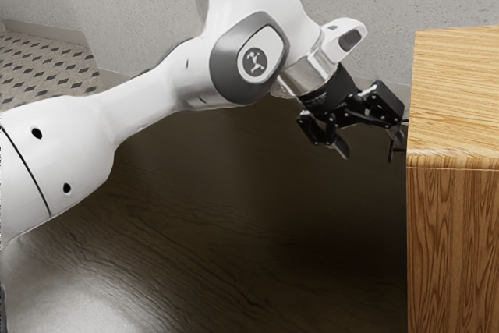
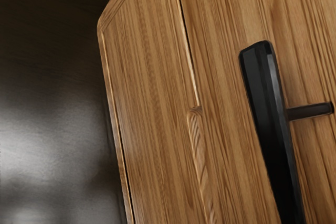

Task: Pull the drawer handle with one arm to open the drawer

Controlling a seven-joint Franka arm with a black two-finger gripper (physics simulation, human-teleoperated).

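Note:
A light wooden cabinet (image 1: 456, 169) stands at the exterior view's right. In the wrist view its wood-grain drawer front (image 2: 157, 103) is close ahead and carries a long black bar handle (image 2: 266, 129) on a short dark post (image 2: 311, 110). My black gripper (image 1: 366, 146) hangs open just beside the cabinet's front face, near its top edge. One fingertip (image 1: 392, 150) is almost at the cabinet edge, and I cannot tell whether it touches the handle. Nothing sits between the fingers.
The cabinet stands on a dark wood-grain floor (image 1: 234, 255) that stretches under my arm. A grey speckled wall (image 1: 117, 5) and a patterned tile floor (image 1: 39, 68) lie behind, at the exterior view's left.

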